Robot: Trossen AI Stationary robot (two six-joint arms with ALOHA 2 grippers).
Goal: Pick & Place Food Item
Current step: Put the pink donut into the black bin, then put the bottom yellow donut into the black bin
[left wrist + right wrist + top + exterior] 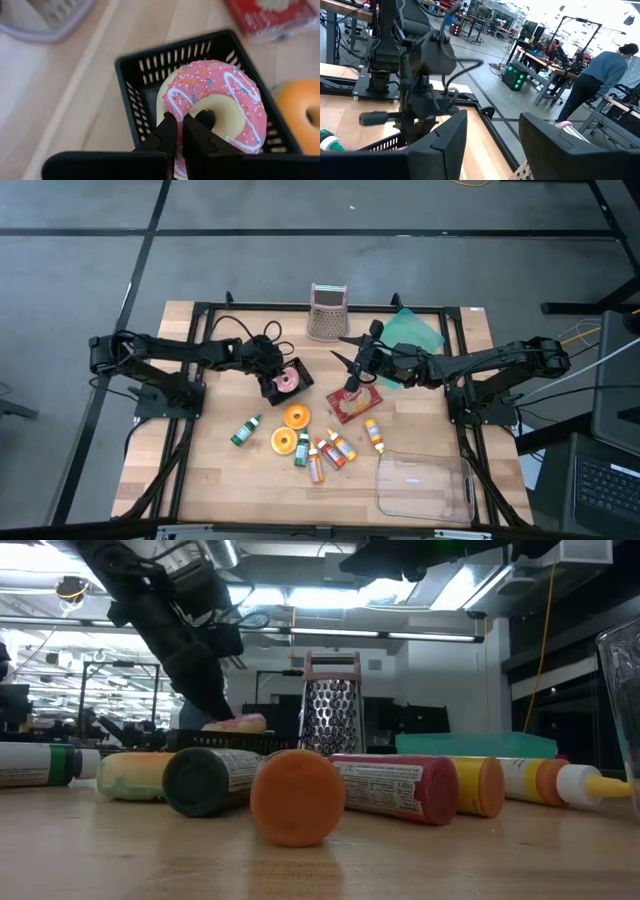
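Observation:
A pink-frosted donut with sprinkles [215, 100] sits tilted in a small black slatted basket [150, 55] at the table's middle left [283, 385]. My left gripper [182, 125] slants down onto the donut and is shut on it. In the low view the donut [237, 723] shows just above the basket's rim [230, 740]. My right gripper [345, 352] hangs level and open above the table's middle, to the right of the basket, with nothing between its fingers [492, 135]. My left gripper is shut on the donut's ring [172, 107] on its near side, right beside the hole. The fingers [167, 132] slant down from the table's left. They cover the place of contact, so the kind of hold does not show. The donut lies tilted inside the basket.
A metal grater [327, 310] and a green plastic container lie at the back. A red packet [354, 402], two orange rounds [296, 416], a green bottle [245, 430] and several small bottles [330, 452] lie in front, with a clear container [425, 485] near right. A person [600, 75] stands beyond the table.

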